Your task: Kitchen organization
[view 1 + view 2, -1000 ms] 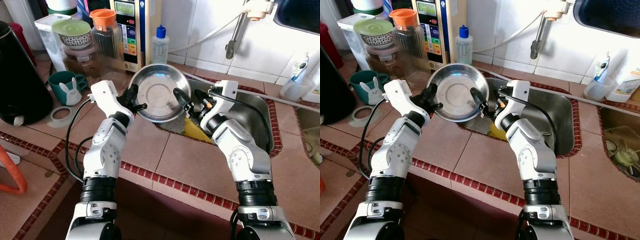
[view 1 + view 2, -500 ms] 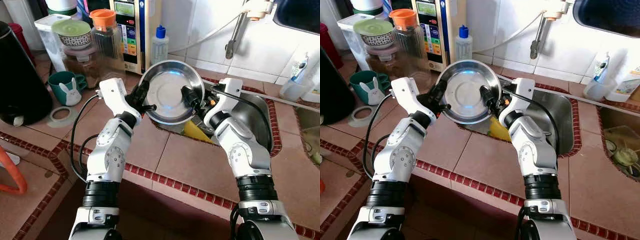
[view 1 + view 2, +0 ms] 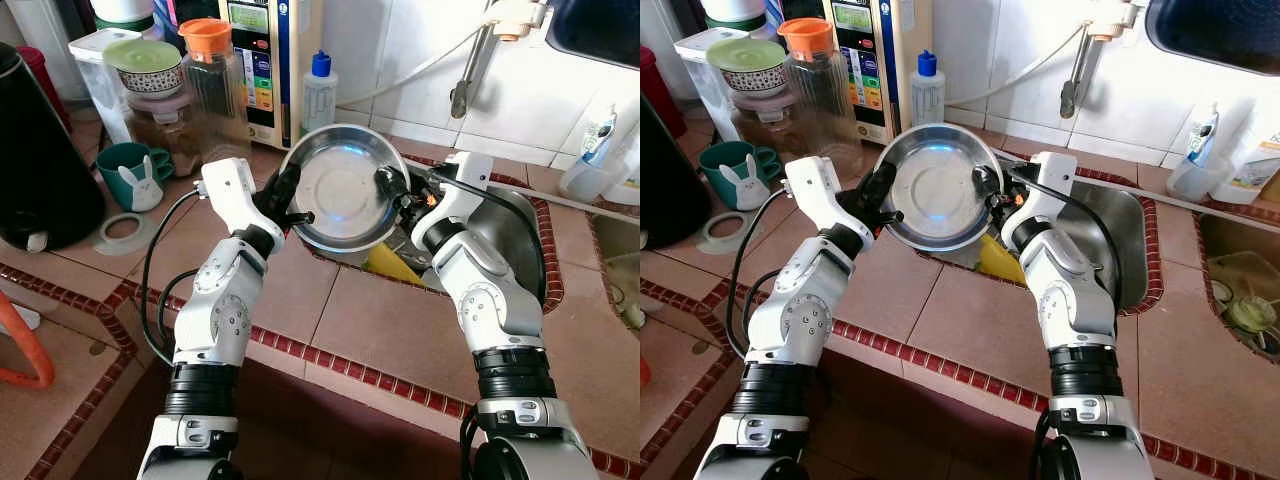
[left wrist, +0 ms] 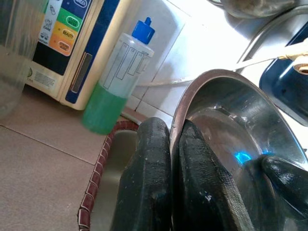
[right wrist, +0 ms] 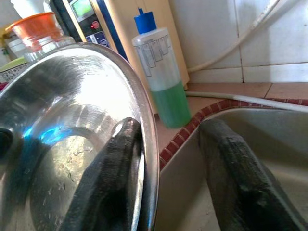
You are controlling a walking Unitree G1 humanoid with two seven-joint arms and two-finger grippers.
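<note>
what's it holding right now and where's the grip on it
The steel bowl, pinched by its rim in the left end effector over the sink. The right end effector straddles the opposite rim with fingers apart.

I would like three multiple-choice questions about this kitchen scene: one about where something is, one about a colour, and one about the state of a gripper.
1. Where is the steel bowl?
A. Lying flat in the sink
B. Held tilted above the sink's near-left corner, between both grippers
C. On the counter beside the mug

2. What colour is the cap of the bottle of green liquid?
A. Blue
B. Orange
C. White

3. How does the left gripper stand?
A. Wide open, away from the bowl
B. Shut on the mug's handle
C. Shut on the bowl's rim

Answers:
1. B, the bowl is off the counter with a gripper at each side of its rim.
2. A, both wrist views show a blue cap.
3. C, the left wrist view shows the rim pinched between its fingers.
</note>
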